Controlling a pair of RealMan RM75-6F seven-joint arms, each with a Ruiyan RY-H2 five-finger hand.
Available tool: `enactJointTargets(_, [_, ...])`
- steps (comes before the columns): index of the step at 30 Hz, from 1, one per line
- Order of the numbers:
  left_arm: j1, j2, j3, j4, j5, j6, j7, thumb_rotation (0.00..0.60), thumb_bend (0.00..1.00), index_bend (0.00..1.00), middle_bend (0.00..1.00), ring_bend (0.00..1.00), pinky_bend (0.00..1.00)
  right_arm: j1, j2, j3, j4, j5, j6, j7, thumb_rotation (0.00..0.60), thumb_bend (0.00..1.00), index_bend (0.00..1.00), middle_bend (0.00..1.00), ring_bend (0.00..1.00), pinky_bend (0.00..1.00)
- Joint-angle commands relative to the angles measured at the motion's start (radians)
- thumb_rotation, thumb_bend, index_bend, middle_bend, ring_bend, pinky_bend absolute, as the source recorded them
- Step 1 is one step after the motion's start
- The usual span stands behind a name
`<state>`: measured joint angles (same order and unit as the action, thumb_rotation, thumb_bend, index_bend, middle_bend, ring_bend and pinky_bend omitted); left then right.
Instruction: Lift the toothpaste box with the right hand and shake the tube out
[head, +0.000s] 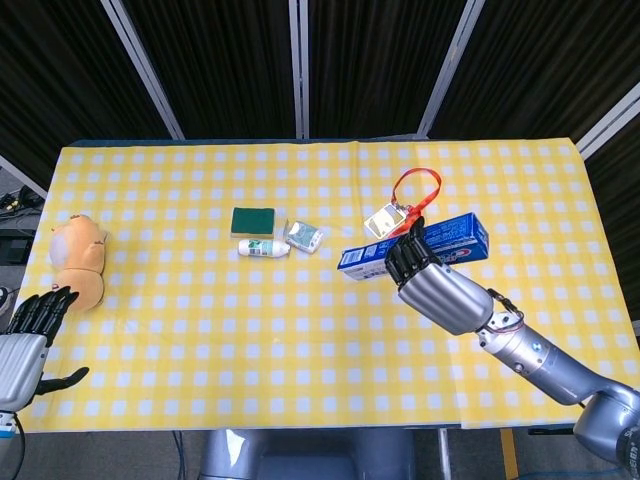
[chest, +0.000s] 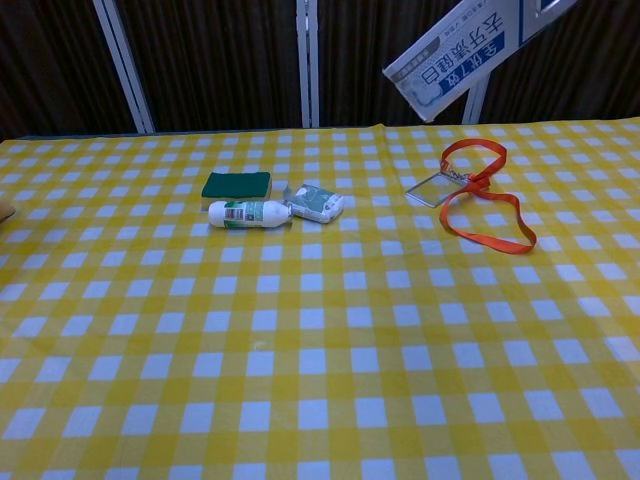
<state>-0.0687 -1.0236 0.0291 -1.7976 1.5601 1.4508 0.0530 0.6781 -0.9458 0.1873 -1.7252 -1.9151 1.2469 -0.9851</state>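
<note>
Yellow-white checked tablecloth (chest: 300, 380) — orange lanyard (chest: 482, 214)

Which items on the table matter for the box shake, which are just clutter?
In the job:
- toothpaste box, lifted off the table and tilted
- right hand, gripping it

Lying about:
- green sponge
- small white bottle
- small packet
- badge on an orange lanyard
- plush toy at the table's left edge
- left hand, holding nothing
</note>
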Motion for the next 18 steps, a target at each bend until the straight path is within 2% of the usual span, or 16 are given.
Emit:
enactJointTargets(1, [-0.001,-0.001,0.001,0.0,-0.001,-0.004,0.005,0.6,0.0,0.0,0.0,0.0,0.0,0.007,0.018,0.01,0.023,-0.017,-0.002,-0.014,0.6,0.44,0.49,0.48,0.42,0.32])
enactJointTargets(18, [-0.001,-0.007,0.002,-0.005,0.001,-0.001,0.021,0.6,0.0,0.0,0.0,0.0,0.0,0.01,0.06,0.003,0.12,-0.146,-0.034,-0.09,0.6,0.46,0.49,0.47,0.4,0.28])
